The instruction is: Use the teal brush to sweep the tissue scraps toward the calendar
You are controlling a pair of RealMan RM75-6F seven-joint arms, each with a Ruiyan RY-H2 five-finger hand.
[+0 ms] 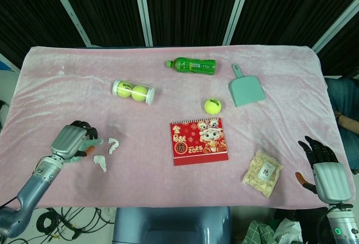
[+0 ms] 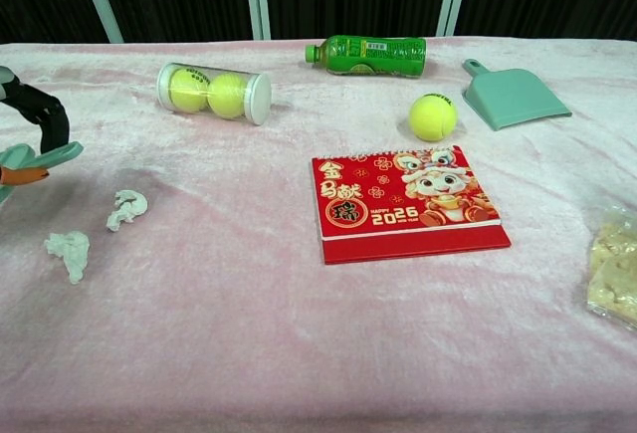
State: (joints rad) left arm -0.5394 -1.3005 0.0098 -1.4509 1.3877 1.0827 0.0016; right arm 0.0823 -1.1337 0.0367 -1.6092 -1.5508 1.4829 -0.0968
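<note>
Left robot hand (image 1: 68, 141) curled round teal brush (image 2: 38, 161)

Left hand (image 1: 70, 141) sits at the left end of the counter (image 1: 168, 182), gripping the teal brush (image 2: 40, 157). I see two tissue scraps (image 1: 106, 153) just to its right. Between scraps and calendar (image 1: 199, 141) the pink cloth is open, a clear lane across. Tube of tennis balls (image 1: 133, 91) lies behind that lane, well apart from it. Loose tennis ball (image 1: 212, 106) sits just behind the calendar's top edge. Bottle (image 1: 192, 64) and dustpan (image 1: 245, 88) are far back. Snack bag (image 1: 262, 172) lies right of the calendar, between it and my right hand (image 1: 327, 171) at the near right corner.
</note>
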